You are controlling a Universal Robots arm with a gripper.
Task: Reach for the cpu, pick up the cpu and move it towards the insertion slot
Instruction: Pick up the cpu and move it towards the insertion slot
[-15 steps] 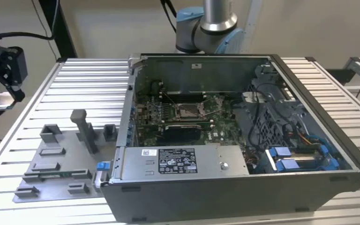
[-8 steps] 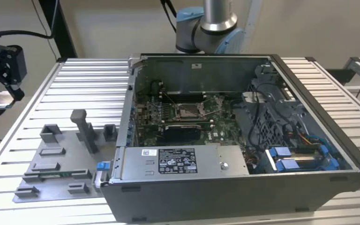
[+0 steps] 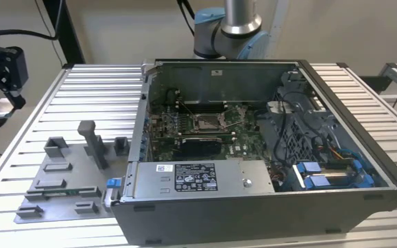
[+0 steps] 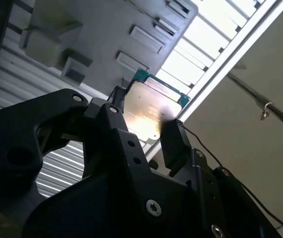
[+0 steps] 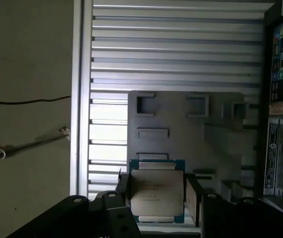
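The cpu (image 5: 156,192) is a thin square chip with a silvery top and a green rim, and it sits between my black fingers (image 5: 123,187) in both wrist views. My gripper (image 4: 144,121) is shut on the cpu (image 4: 149,111), holding it by two opposite edges, well above the grey fixture plate (image 5: 181,148). In the exterior view my gripper (image 3: 4,98) hangs at the far left, beyond the table's edge. The insertion slot (image 3: 209,120), a shiny metal frame with a wire lever on the green motherboard, lies inside the open computer case (image 3: 254,155), far from the gripper.
A grey fixture plate (image 3: 60,181) with raised blocks lies on the ribbed aluminium table (image 3: 95,98), to the exterior view's left of the case. The arm's base (image 3: 229,31) stands behind the case. Cables and blue parts (image 3: 322,175) fill the case's right side.
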